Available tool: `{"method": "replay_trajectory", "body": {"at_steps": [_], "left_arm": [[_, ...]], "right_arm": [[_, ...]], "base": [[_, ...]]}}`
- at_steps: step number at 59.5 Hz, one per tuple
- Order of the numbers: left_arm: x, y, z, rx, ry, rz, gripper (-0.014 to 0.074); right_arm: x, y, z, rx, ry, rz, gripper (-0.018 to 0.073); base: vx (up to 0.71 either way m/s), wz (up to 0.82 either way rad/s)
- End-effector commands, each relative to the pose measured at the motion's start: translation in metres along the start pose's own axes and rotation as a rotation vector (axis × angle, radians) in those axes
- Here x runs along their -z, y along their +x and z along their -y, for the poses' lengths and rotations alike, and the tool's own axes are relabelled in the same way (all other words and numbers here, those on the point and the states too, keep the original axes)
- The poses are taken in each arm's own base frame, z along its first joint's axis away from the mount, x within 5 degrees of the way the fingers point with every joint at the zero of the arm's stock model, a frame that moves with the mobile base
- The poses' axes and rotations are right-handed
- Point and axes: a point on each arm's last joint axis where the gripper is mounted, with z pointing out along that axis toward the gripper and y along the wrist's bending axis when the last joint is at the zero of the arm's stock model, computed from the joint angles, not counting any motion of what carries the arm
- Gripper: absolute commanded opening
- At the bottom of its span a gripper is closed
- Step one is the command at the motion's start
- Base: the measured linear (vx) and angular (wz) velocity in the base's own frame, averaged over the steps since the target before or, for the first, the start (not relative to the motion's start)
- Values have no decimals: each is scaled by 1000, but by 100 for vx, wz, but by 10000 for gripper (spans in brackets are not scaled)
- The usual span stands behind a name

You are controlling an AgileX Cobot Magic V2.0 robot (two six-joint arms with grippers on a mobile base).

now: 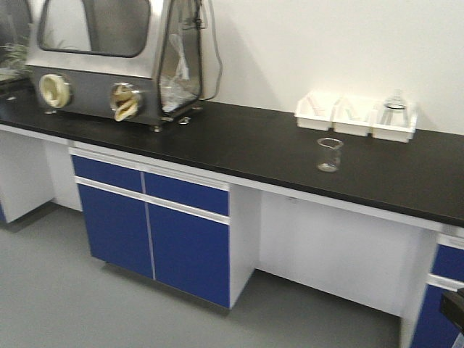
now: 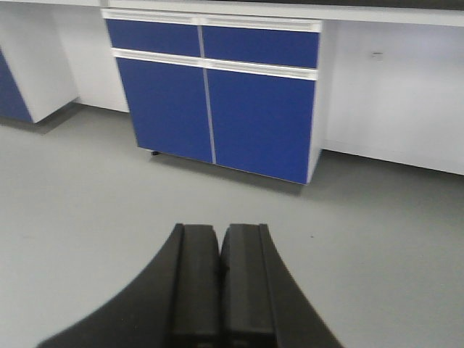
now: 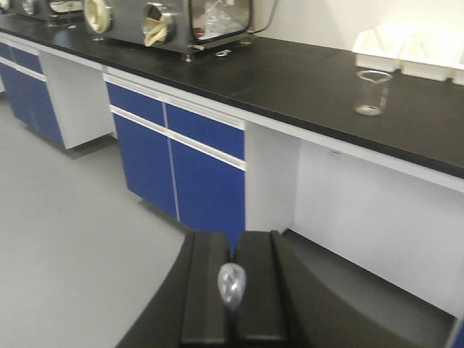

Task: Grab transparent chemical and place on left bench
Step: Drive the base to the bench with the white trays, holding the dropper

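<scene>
The small clear glass beaker (image 1: 330, 154) stands upright on the black top of the long bench (image 1: 239, 145), in front of the white trays; it also shows in the right wrist view (image 3: 372, 92). No pipette shows in it. My right gripper (image 3: 233, 235) is low in front of the bench, well short of the beaker, its jaws shut on a small clear bulb (image 3: 232, 284) like a pipette's end. My left gripper (image 2: 220, 232) is shut and empty, above the grey floor and facing the blue cabinet fronts (image 2: 217, 109).
A steel glove box (image 1: 116, 58) with two round ports stands at the bench's left end. Three white trays (image 1: 355, 116) sit by the wall, one holding glassware. There is an open knee space (image 1: 326, 246) under the bench right of the blue cabinet (image 1: 152, 225).
</scene>
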Motion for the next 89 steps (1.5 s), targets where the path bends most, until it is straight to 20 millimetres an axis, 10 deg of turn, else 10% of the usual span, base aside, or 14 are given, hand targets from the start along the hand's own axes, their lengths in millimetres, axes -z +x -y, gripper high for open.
{"method": "replay_trajectory", "body": {"at_steps": [1,89], "left_arm": [[1,-3,0,9,-2,81,-3],[1,-3,0,9,-2,81,-3]], "right_arm": [[3,-18,0,9,2,116,-3],[3,-18,0,9,2,116,-3]], "base": [[25,40],[40,-5]]}}
